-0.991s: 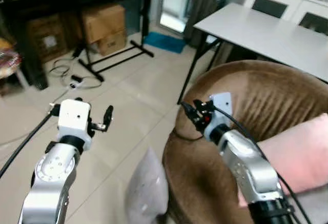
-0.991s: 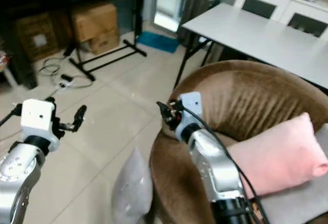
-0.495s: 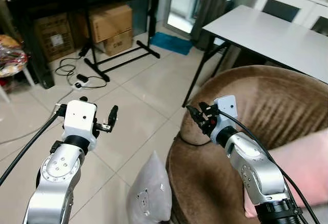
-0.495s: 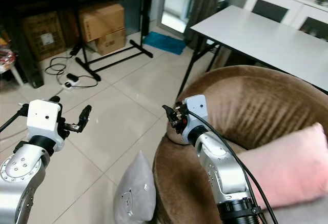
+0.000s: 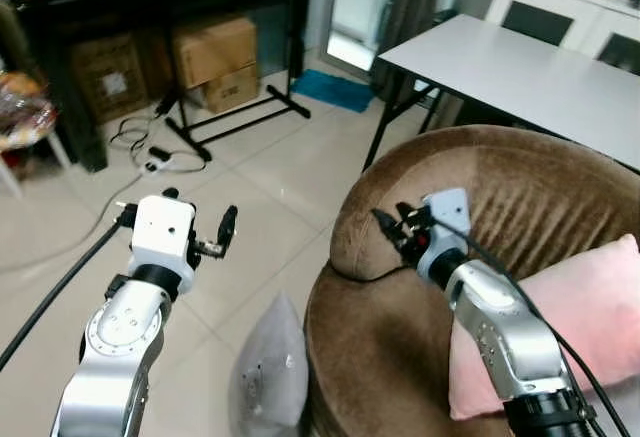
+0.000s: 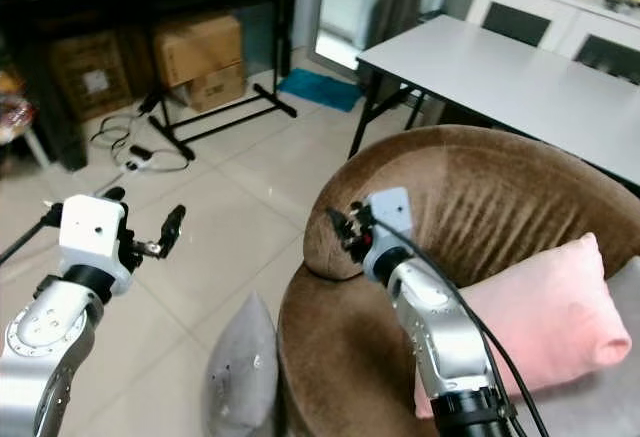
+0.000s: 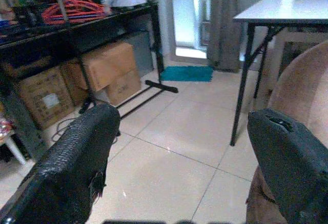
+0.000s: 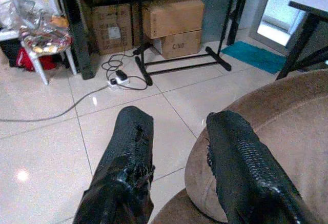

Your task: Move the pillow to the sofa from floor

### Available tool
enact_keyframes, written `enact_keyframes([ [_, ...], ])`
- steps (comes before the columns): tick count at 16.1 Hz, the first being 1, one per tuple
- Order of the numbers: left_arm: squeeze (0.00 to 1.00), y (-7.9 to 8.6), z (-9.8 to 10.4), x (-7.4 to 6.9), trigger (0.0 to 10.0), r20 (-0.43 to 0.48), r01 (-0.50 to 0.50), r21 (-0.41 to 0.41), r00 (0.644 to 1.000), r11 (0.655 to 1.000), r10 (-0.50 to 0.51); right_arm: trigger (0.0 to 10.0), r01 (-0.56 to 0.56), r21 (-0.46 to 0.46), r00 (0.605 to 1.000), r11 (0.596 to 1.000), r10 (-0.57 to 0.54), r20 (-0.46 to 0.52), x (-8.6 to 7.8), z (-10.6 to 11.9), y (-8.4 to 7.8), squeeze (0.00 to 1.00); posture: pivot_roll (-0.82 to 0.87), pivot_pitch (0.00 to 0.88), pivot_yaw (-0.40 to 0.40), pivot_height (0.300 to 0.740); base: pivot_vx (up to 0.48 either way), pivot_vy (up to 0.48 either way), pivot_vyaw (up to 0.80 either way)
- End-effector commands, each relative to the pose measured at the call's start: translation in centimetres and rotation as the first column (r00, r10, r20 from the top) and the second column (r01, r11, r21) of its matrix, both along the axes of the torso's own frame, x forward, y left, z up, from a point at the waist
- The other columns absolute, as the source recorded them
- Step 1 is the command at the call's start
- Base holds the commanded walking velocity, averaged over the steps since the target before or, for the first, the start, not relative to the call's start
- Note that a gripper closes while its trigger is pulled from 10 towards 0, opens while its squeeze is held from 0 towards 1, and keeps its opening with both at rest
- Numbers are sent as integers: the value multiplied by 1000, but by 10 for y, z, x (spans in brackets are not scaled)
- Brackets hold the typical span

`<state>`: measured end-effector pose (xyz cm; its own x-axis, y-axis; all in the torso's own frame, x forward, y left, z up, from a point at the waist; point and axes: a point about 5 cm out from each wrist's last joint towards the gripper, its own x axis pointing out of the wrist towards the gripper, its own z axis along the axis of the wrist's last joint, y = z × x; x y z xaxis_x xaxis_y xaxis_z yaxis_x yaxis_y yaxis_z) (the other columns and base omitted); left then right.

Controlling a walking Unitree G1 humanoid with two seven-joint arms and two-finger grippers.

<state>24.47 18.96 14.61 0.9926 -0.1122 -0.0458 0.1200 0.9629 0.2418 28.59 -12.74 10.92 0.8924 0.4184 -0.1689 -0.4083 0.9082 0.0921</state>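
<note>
Your left pincer (image 5: pixel 226 227) is released, fingers spread wide, raised above the floor (image 5: pixel 270 177). Your right pincer (image 6: pixel 342 225) is also released, over the sofa (image 6: pixel 470 187) arm. The grey pillow (image 5: pixel 268 372) stands on the floor at 6 o'clock, touching the sofa.

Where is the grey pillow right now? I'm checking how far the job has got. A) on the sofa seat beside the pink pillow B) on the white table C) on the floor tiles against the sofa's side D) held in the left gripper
C: the grey pillow stands on the floor tiles against the brown sofa, with the left gripper and right gripper both open and holding nothing.
</note>
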Motion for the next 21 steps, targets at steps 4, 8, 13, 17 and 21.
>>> enact_keyframes([
  [4, 0, 1, -1, -1, 10000, -10, -10, -13, 1000, 1000, 10, 10000, 1, -3, 1000, 1000, -1, 17, 1, 3, 0, 0, 40, 0, -117, 740, 0, 8, 0],
  [8, 0, 1, -1, -1, 10000, -10, -12, -18, 1000, 1000, 12, 10000, 0, -3, 1000, 1000, 0, 17, 2, 3, 1, 0, 41, 0, -120, 740, 0, 480, 0],
  [13, 0, 2, 0, -1, 10000, -6, -18, -20, 1000, 1000, 18, 10000, -4, -1, 1000, 1000, 4, 19, 2, 3, 2, 0, 45, 0, -121, 740, 0, 480, 0],
  [17, 0, 7, 2, -1, 10000, 7, -47, -13, 999, 999, 47, 10000, 10, 15, 1000, 1000, -10, 4, 2, 1, 3, 0, 47, 0, -116, 740, 0, 0, 0],
  [21, 0, 13, 2, 0, 10000, 15, -69, 9, 997, 998, 69, 10000, 122, 9, 992, 993, -121, -22, 5, -6, -8, 0, 48, 0, -111, 740, 0, 0, 0],
])
